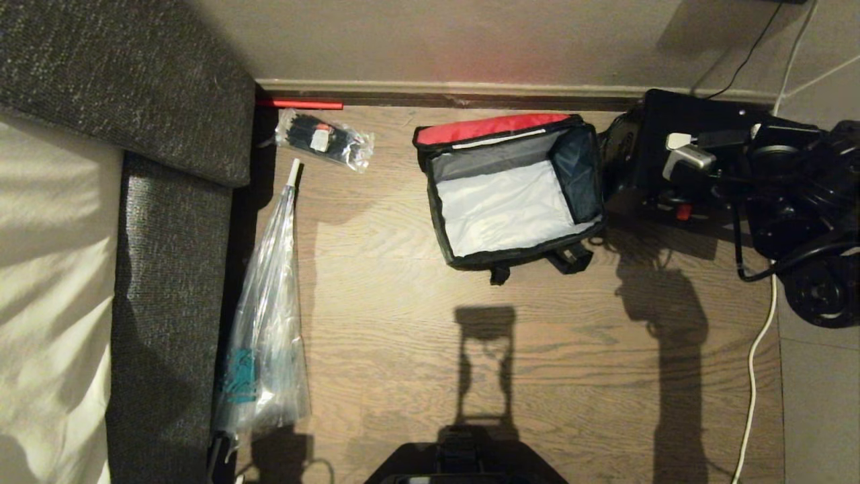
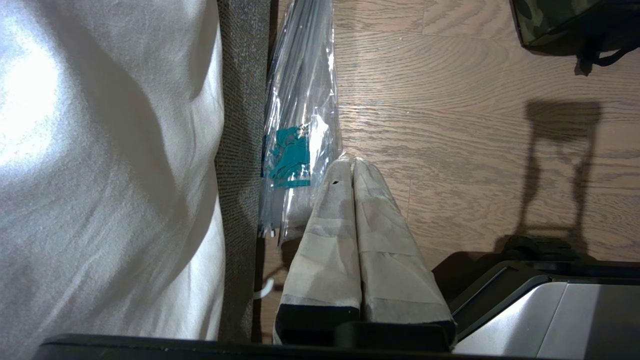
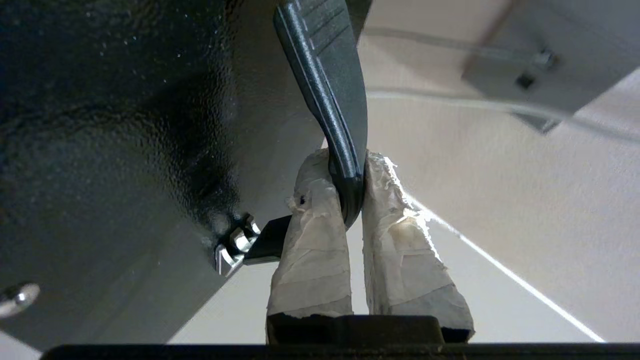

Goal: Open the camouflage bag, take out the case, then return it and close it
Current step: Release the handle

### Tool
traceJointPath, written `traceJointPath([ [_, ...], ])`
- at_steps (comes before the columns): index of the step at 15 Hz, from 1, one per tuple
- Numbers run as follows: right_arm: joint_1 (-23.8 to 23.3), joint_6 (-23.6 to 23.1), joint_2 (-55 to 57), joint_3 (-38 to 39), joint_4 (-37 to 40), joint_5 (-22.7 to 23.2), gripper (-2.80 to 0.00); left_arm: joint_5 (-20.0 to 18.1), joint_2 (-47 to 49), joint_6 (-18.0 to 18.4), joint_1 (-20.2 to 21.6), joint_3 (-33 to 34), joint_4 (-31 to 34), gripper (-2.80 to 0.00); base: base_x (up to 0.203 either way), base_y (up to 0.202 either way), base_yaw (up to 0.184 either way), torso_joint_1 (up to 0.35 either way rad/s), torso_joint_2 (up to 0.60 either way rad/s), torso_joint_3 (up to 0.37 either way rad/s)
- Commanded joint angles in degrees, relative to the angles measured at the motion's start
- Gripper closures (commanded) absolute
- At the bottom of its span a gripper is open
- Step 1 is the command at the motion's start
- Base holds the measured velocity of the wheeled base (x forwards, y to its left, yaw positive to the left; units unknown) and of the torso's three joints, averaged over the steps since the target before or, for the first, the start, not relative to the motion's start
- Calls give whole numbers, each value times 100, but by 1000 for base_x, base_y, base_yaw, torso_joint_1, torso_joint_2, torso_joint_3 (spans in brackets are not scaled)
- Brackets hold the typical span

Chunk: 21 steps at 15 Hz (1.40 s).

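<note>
The camouflage bag [image 1: 440, 202] lies open on the wooden floor, red lid flap folded back and silver-grey lining bare inside; one camouflage corner shows in the left wrist view [image 2: 550, 20]. The case [image 1: 652, 134], a flat black box, is out of the bag and just to its right, close to the wall. My right gripper [image 1: 682, 153] is shut on the case's black strap handle [image 3: 330, 90], pinched between the taped fingertips [image 3: 345, 165], with the case body [image 3: 125, 125] alongside. My left gripper [image 2: 352, 165] hangs parked near the base, shut and empty.
A grey upholstered edge [image 1: 168, 269] with a white sheet [image 1: 47, 269] fills the left side. A long clear plastic umbrella [image 1: 269, 323] lies along it, with a small clear packet [image 1: 322, 138] and a red rod [image 1: 299, 104] by the skirting. A white cable [image 1: 756, 376] runs down the right.
</note>
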Motion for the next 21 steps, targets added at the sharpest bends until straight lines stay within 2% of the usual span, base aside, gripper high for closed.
traceJointPath([
  [1, 137, -64, 33, 31, -31, -19, 0, 2, -2, -8, 0, 0, 0, 0, 0, 0, 0, 0, 0, 0],
  [10, 707, -137, -170, 224, 120, -75, 0, 2, -2, -5, 0, 0, 0, 0, 0, 0, 0, 0, 0, 0],
  [21, 1085, -93, -197, 478, 102, -151, 0, 2, -2, 1, 0, 0, 0, 0, 0, 0, 0, 0, 0, 0],
])
